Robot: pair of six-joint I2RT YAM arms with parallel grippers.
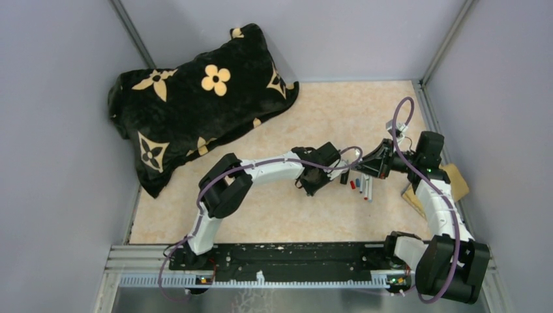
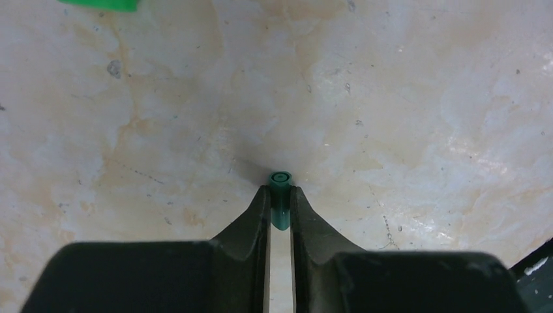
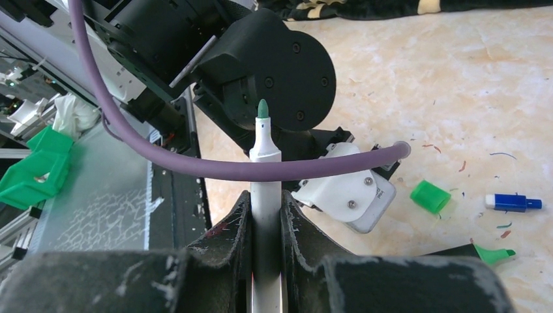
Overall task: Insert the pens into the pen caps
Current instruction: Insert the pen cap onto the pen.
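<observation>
Dark fingers fill the bottom of my left wrist view. My left claw point(image 2: 280, 193) is drawn narrow on a teal cap point(image 2: 280, 178), with one finger against each side. The cap pokes out past the fingertips, its ringed mouth facing away from me. I cannot tell whether it rests on the worktop point(image 2: 404, 98) or hangs just clear. I judge the grip sits low on the cap so the mouth is free to take a nib.

My right claw point(image 3: 266, 203) is clamped on a white pen point(image 3: 265, 153). The barrel runs straight out between the fingers, green nib point(image 3: 263, 108) leading. Held along the claw's own axis, the pen is simple to aim, since the nib goes where the claw points. Just beyond the nib sits the left arm's wrist housing point(image 3: 274, 72), and a purple cable point(image 3: 163, 160) crosses the barrel, so my two claws are near one another.

To the right of this claw, down on the worktop, lie a loose green cap point(image 3: 430, 197), a short blue-and-white pen point(image 3: 513, 203) and a black pen point(image 3: 486, 252) with a green tip.

The next step, as I judge it, is lining the nib up with the mouth. The cap is small, so a slight tilt could send the nib skidding off its rim.
</observation>
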